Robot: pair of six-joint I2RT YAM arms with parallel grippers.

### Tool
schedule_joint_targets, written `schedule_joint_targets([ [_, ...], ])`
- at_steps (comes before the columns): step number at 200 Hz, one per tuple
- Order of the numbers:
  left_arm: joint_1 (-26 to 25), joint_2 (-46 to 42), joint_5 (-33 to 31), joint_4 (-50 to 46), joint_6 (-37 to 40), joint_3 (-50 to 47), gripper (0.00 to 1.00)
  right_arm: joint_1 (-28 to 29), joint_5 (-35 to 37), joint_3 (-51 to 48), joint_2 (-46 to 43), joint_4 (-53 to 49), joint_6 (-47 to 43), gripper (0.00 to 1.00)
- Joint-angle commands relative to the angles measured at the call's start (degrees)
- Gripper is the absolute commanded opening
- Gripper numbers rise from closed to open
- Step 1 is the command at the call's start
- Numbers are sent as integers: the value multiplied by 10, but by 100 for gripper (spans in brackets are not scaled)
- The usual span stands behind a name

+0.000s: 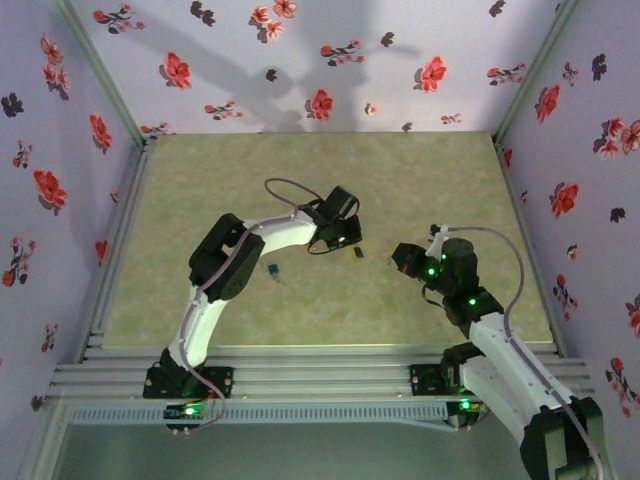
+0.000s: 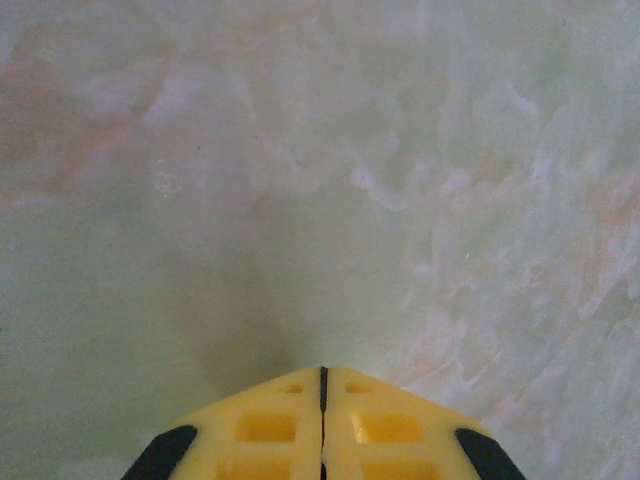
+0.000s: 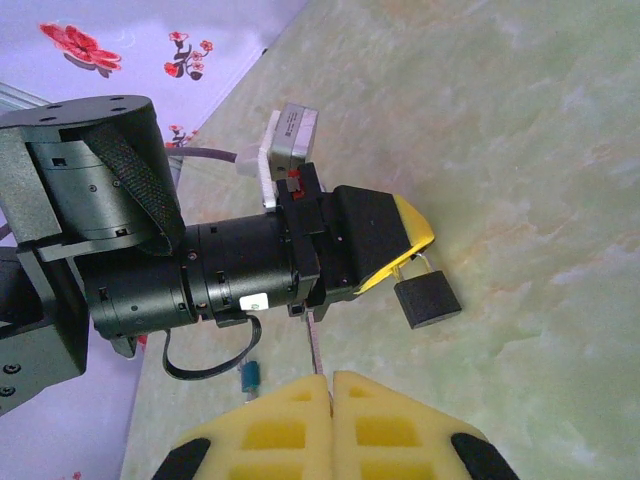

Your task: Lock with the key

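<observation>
A small dark padlock [image 3: 428,299] with a metal shackle sits at the tip of my left gripper [image 3: 420,238]. The shackle runs up between that gripper's yellow fingertips, which are pressed shut on it. From above, the padlock [image 1: 358,253] lies just right of the left gripper [image 1: 348,238]. In the left wrist view the left gripper [image 2: 322,372] is closed, with bare table ahead. My right gripper [image 3: 330,376] is shut on the key; its thin metal shaft [image 3: 316,345] pokes out toward the left arm and its head is hidden. The right gripper [image 1: 402,258] is a short way right of the padlock.
A second key with a blue head [image 1: 271,268] lies on the green table [image 1: 420,190] beside the left arm, and is the blue-headed key [image 3: 250,378] in the right wrist view. Flowered walls [image 1: 330,60] enclose the table. A metal rail [image 1: 320,380] runs along the near edge.
</observation>
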Motion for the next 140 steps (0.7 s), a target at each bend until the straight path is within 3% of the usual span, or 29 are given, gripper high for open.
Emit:
schedule_joint_targets([
  [1,-1,17,-17,-28,18,10,9,-4,-11,-11,3,23,-8,0],
  [92,9,7,-22,-43,31,9,25,-3,-16,-18,7,31,-4,0],
  [140,17,-3,-27,-54,41,6,28,-3,-18,-19,12,33,-3,0],
])
